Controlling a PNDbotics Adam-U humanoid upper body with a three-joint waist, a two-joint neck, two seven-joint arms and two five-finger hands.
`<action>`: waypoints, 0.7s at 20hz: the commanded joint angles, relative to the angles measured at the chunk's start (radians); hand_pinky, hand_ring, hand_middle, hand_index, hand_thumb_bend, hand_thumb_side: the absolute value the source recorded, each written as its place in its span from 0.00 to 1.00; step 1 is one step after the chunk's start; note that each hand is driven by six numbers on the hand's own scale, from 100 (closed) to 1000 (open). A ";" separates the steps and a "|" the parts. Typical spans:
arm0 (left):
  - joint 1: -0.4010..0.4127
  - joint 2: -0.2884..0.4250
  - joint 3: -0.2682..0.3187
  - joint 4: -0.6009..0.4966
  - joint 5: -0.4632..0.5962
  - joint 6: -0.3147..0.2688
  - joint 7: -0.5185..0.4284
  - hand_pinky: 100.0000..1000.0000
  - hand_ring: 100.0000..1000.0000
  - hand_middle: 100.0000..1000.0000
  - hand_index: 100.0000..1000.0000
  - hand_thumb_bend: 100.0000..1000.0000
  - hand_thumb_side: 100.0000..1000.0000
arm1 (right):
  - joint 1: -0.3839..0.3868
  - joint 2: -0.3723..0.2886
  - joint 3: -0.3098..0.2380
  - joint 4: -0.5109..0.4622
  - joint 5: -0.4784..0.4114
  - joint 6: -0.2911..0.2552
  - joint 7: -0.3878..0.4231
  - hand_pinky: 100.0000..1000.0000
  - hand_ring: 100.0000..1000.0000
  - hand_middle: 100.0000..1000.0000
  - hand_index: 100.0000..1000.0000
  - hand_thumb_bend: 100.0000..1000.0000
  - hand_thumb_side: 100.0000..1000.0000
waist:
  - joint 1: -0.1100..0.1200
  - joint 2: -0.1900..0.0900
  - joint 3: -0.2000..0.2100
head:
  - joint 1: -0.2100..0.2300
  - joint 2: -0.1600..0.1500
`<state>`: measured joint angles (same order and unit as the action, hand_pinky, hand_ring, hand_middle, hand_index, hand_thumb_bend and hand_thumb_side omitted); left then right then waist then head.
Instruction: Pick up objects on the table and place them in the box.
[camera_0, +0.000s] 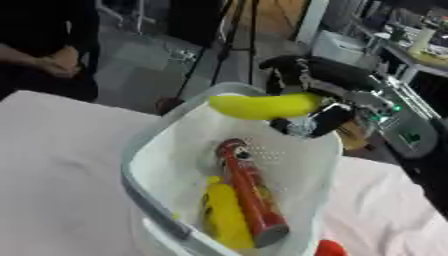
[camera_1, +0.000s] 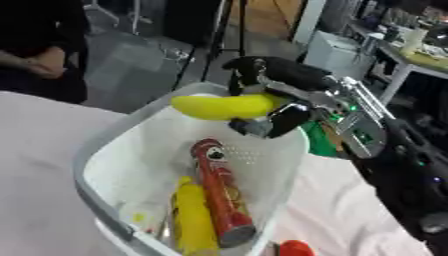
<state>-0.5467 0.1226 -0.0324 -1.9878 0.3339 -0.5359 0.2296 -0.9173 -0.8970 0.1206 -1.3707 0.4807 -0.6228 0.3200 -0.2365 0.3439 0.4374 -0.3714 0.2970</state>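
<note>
Nearest the camera, at the bottom edge, part of a small red thing (camera_0: 330, 248) lying on the counter (camera_0: 61, 175) just outside the basket, too cut off to identify; probably waiting its turn.

Just beyond, a white plastic basket (camera_0: 140, 165) serving as the box, standing on the pale cloth-covered counter. Inside, lying on the floor of the basket: a red tube of crisps (camera_0: 249, 192) set lengthwise with its grey cap toward the camera, and touching its left side a yellow bottle (camera_0: 223, 215), also lengthwise. Both flat on their sides, as if dropped in rather than stood up.

Farther back, above the far rim of the basket, the right hand (camera_1: 271, 117), black with silver parts, reaching in from the right side. Fingers curled around one end of a yellow banana (camera_1: 219, 106), clamped on it. Banana held roughly level and in the air, its free end pointing left, touching neither the basket nor the items inside. Held high over the opening, likely so that letting go drops it straight in; release judged to be the next step, with some risk of clipping the far rim.

Left hand not visible in either view.

Beyond the counter, a grey floor and dark furniture.
</note>
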 joint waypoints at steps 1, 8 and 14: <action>-0.018 -0.006 -0.002 -0.012 0.001 -0.002 -0.001 0.51 0.38 0.50 0.58 0.00 0.88 | -0.028 -0.005 0.002 0.009 0.021 0.003 -0.016 0.98 0.98 0.73 0.73 0.04 0.84 | 0.011 -0.017 0.002 | -0.019 -0.013; -0.019 -0.010 -0.001 -0.012 0.001 -0.005 -0.001 0.51 0.38 0.50 0.58 0.00 0.88 | -0.054 0.036 0.026 0.031 0.077 0.011 -0.027 1.00 1.00 0.91 1.00 0.11 0.91 | 0.011 -0.014 0.003 | -0.040 -0.014; -0.016 -0.012 0.000 -0.012 -0.001 -0.006 0.003 0.51 0.38 0.50 0.58 0.00 0.88 | -0.064 0.051 0.037 0.034 0.101 0.026 -0.046 1.00 1.00 0.99 1.00 0.11 0.94 | 0.011 -0.014 0.005 | -0.052 -0.015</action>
<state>-0.5534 0.1134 -0.0326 -1.9878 0.3338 -0.5383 0.2312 -0.9601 -0.8242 0.1633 -1.3328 0.5717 -0.5999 0.2822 -0.2365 0.3470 0.4434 -0.4182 0.2967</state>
